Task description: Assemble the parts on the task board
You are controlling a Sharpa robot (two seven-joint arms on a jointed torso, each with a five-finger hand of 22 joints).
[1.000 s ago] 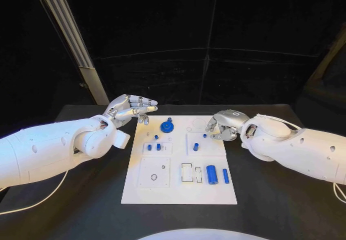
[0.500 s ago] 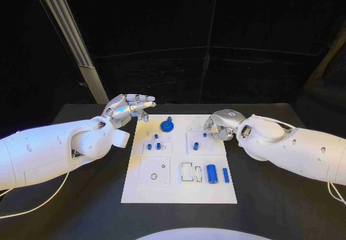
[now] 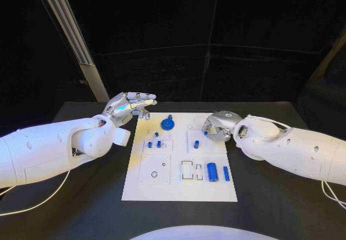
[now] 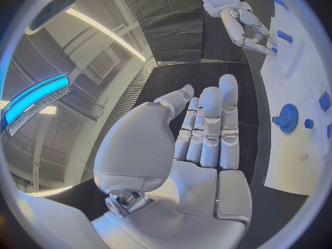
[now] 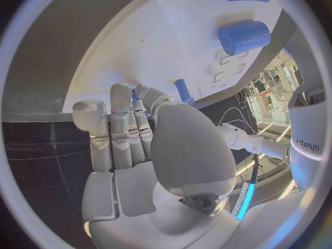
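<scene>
The white task board (image 3: 180,187) lies in the middle of the table. My right hand (image 3: 218,125) hangs over its far right part with the fingers curled down around a small blue part (image 3: 205,133). In the right wrist view a sliver of that part (image 5: 135,94) shows between thumb and fingers (image 5: 121,122); whether it is gripped I cannot tell. A blue peg (image 5: 184,91) stands just beside them. My left hand (image 3: 130,107) is raised beyond the board's far left corner, palm open and fingers (image 4: 211,122) straight, holding nothing. The blue gear (image 3: 168,124) stands near it.
Small blue pegs (image 3: 153,145) stand in the board's left block. A thick blue cylinder (image 3: 212,171) and a thin peg (image 3: 225,173) lie at the right. A slanted metal post (image 3: 76,50) rises behind the table's far left corner.
My right hand has lowered over the board's far right part and closed in on the small blue part. My left hand has lifted slightly; its fingers are as open as before.
</scene>
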